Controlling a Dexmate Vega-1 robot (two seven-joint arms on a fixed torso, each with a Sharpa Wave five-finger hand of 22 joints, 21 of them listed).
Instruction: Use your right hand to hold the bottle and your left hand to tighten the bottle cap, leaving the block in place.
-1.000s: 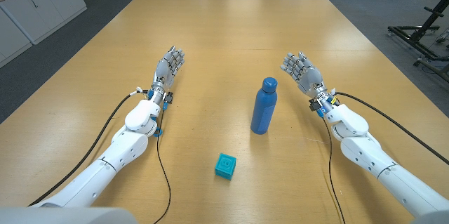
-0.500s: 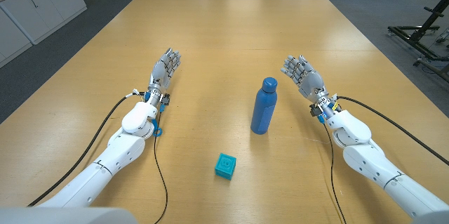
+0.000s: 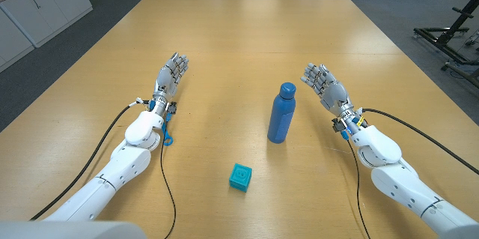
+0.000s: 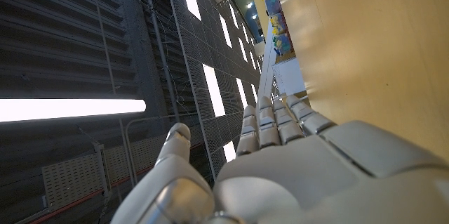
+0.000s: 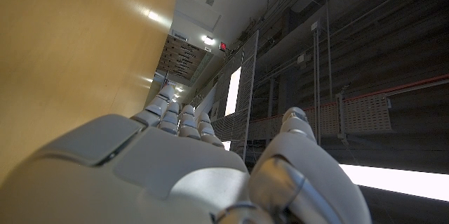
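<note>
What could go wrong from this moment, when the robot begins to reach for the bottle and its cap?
1. The blue bottle is tall, narrow and stands free; a sideways bump from the right hand could tip it before the hand grips it.
2. The left hand is far away and must cross the table; its arm could sweep the teal block, which should stay in place.
</note>
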